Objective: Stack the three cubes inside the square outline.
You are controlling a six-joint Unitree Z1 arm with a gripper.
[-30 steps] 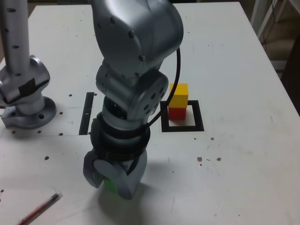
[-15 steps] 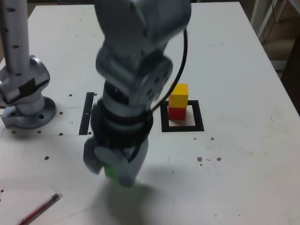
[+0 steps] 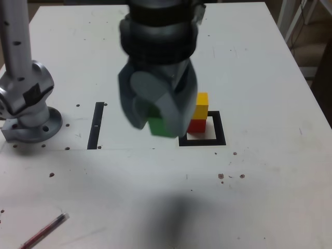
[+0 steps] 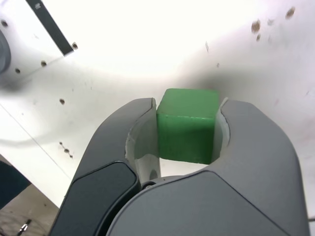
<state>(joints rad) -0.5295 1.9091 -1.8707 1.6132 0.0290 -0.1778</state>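
Observation:
My gripper is shut on the green cube and holds it well above the table, just to the exterior view's left of the square outline. In the wrist view the green cube sits clamped between both fingers. A yellow cube rests on top of a red cube at the back of the outline's pale centre. My arm partly covers both stacked cubes.
A second arm's grey base stands at the exterior view's left. A narrow black strip lies between that base and the outline. A red pen lies near the front left corner. Small dark specks dot the white table.
My gripper has risen from the table near the front with the green cube in it and has moved back toward the outline, now hanging beside the stacked cubes.

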